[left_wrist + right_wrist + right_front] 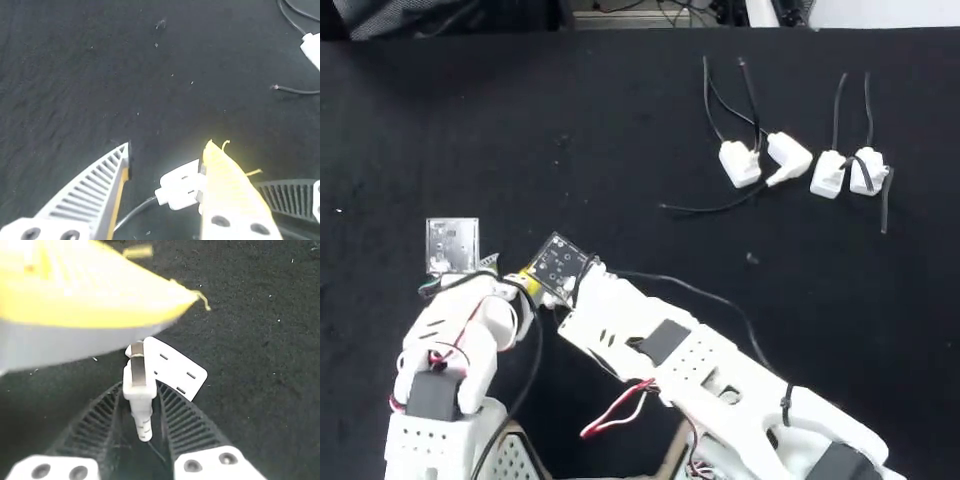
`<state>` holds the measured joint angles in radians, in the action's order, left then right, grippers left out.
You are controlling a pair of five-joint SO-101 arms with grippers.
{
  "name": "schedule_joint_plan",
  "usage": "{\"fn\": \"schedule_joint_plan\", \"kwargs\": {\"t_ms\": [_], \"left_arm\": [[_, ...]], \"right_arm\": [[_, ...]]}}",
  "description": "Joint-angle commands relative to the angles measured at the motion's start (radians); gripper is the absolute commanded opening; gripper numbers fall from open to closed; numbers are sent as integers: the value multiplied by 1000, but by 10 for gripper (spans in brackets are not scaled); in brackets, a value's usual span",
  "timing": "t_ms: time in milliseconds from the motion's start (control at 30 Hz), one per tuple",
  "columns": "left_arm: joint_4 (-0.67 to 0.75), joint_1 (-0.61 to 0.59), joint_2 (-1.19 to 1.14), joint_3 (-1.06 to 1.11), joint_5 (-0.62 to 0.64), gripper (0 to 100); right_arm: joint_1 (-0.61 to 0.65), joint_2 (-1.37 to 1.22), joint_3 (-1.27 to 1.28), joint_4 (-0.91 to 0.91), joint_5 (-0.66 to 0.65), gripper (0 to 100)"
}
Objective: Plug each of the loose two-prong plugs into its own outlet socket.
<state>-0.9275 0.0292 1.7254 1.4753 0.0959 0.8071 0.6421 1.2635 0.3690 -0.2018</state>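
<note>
Lab — black-covered table; cables behind.

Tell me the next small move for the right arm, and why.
Probably nudge the right end effector slightly sideways so the two-prong plug it grips lines up with the slots in the outlet socket. The prongs sit at the socket's edge, not yet in any slot.

Even, diffuse light; black table dim, matte; white plugs glare slightly; shadows faint.
</note>
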Motion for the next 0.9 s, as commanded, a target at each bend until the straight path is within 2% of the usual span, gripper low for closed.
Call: {"fn": "schedule_joint_plan", "kwargs": {"t_ms": [0, 167, 367, 600, 867], "left_arm": [[6, 12, 58, 8, 3, 242], [-18, 12, 89, 21, -9, 242], [-17, 12, 91, 67, -115, 240], [-21, 12, 91, 70, -118, 241], [-21, 10, 91, 76, -147, 239]], "right_arm": [[15, -15, -68, -28, 9, 11], [12, -8, -68, -23, 9, 11], [25, -8, -68, -20, 2, 11], [32, -5, -82, 20, 0, 11], [28, 189, -48, 114, 0, 11]]}}
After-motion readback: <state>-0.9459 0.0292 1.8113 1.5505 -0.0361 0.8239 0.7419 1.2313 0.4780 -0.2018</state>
